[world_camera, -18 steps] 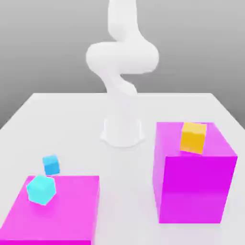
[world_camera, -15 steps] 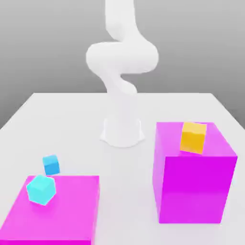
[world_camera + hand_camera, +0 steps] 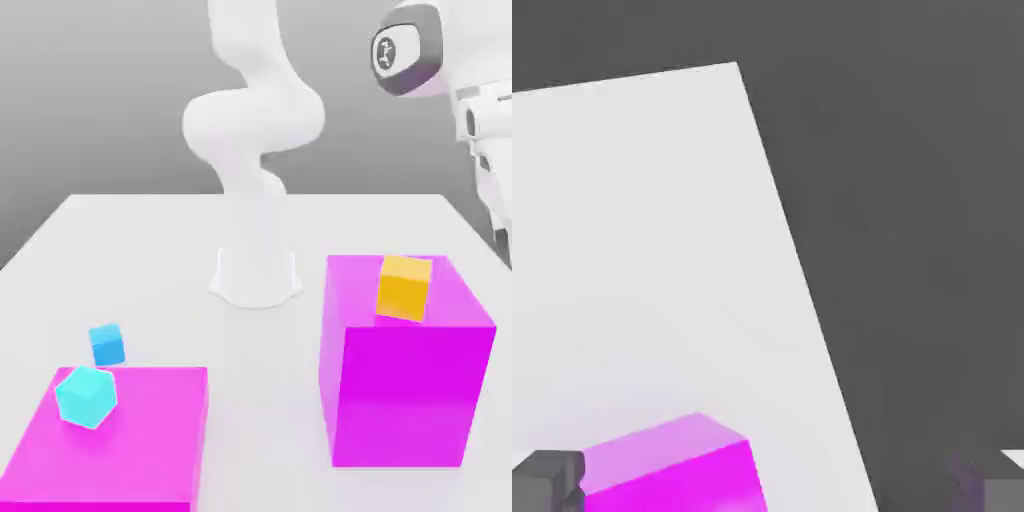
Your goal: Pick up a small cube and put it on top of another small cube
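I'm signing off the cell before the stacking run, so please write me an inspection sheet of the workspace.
Surface: white tabletop, smooth and pale.
Job's things: no green cube seen; which cubes are meant cannot be told. Orange cube on the tall magenta block; cyan cube on the low magenta block; blue cube on the tabletop behind that low block.
Clutter: nothing seen beyond the cubes and blocks.
Gripper: open, fingers wide apart, nothing between them.
Cables: nothing seen.
Surroundings: plain grey backdrop; dark grey floor past the table edge.
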Action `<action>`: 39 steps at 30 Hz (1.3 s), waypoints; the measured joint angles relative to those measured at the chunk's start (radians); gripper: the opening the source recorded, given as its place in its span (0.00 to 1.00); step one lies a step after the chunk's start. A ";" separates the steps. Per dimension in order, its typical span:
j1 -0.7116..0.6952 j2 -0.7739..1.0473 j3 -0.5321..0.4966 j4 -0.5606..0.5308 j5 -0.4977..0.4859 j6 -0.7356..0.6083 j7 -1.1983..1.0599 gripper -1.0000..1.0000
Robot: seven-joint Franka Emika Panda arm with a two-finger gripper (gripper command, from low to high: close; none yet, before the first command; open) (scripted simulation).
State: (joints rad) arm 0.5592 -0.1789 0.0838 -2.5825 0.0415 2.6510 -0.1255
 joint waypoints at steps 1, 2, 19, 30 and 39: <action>0.019 0.030 0.012 -0.014 -0.001 0.017 -0.043 0.50; 0.037 0.060 0.025 -0.027 -0.004 0.034 -0.084 0.50; 0.244 0.488 0.002 -0.086 -0.199 0.323 -0.255 0.00; 0.202 0.295 0.046 -0.087 -0.137 0.128 -0.364 0.00; 0.119 0.181 -0.013 0.169 -0.312 -0.248 -0.314 0.00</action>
State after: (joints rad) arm 0.6785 0.0018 0.0705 -2.4131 -0.2704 2.4035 -0.4396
